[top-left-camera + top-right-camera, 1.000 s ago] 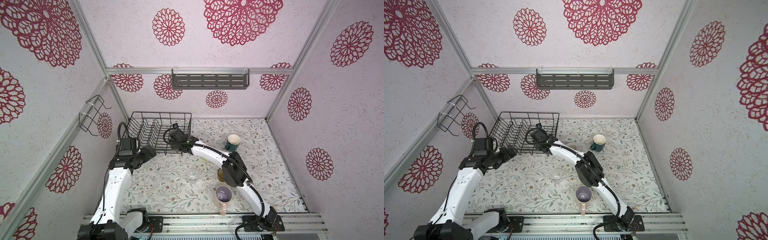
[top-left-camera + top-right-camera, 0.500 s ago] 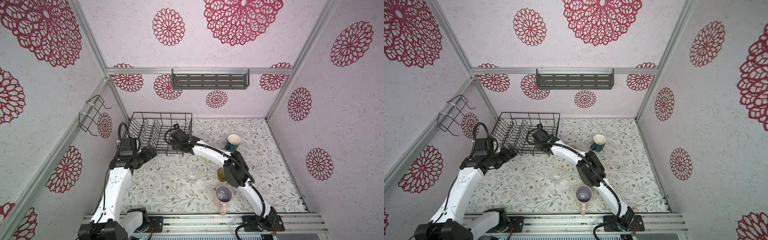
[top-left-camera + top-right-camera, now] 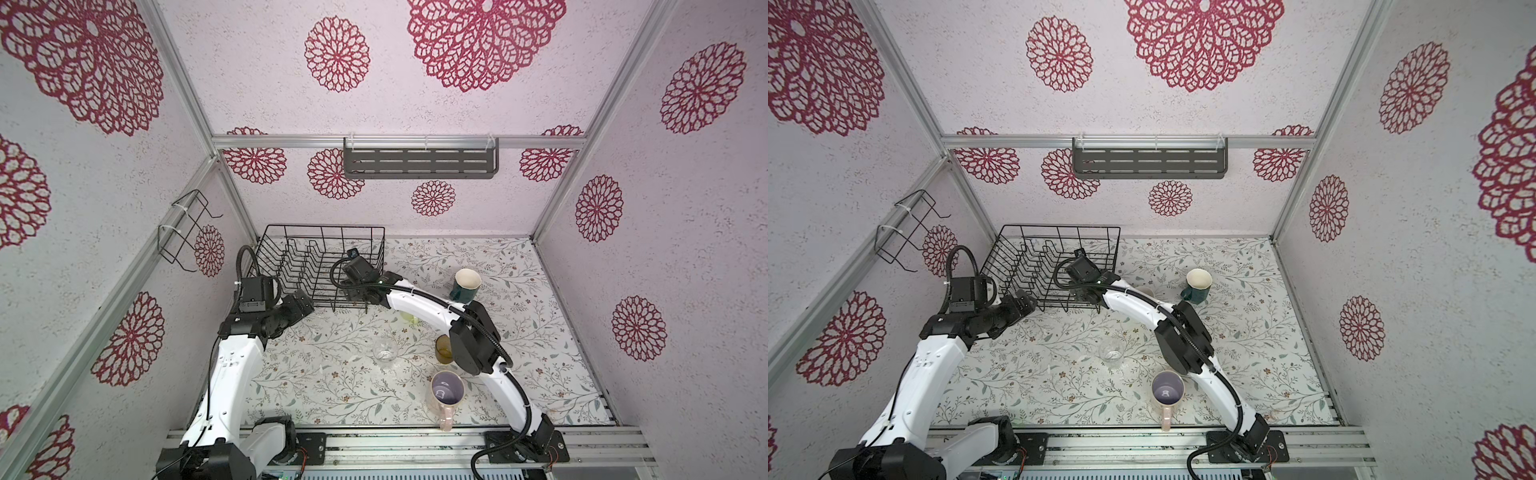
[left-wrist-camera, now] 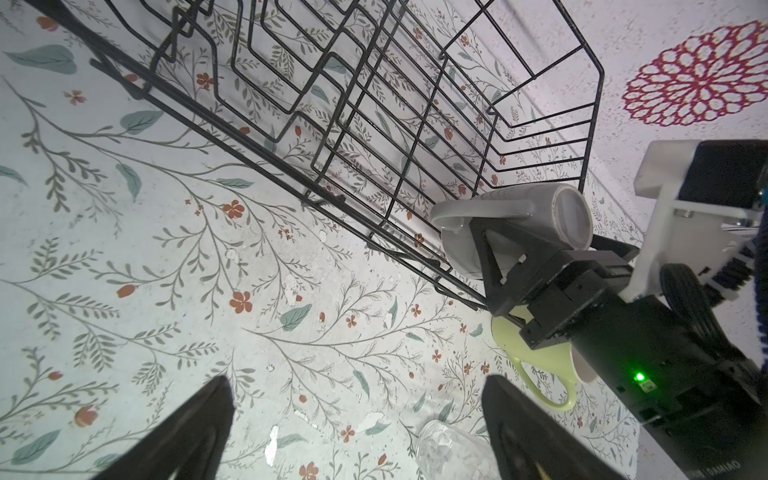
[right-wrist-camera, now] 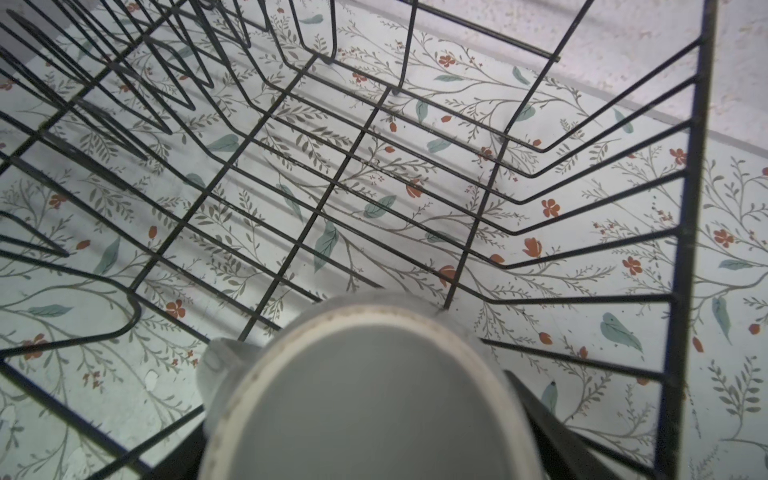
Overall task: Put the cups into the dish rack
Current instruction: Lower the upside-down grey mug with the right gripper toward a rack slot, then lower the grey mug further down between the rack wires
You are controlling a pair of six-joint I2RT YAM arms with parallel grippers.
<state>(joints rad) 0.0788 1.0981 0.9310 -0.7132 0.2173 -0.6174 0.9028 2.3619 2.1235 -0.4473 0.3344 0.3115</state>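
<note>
Little has changed: the right hand (image 4: pixel 498 241) still grips the grey ceramic mug (image 4: pixel 540 216), tipped at the near right corner of the large black wire dish rack (image 3: pixel 324 226). The left hand (image 3: pixel 302 305) stays spread open, empty, by the rack's near left corner.

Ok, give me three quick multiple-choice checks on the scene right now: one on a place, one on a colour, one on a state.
1. Where is the grey mug?
A) in the right gripper, at a corner of the dish rack
B) on the wall shelf
C) on the front rail

2. What colour is the pink mug inside?
A) black
B) lavender
C) yellow

3. How is the left gripper?
A) shut on a cup
B) shut, empty
C) open, empty

Answers: 1 A, the left wrist view shows it clamped at the rack's corner. 2 B, both top views look down into it. 3 C, its jaws stand wide apart with nothing between them.
</note>
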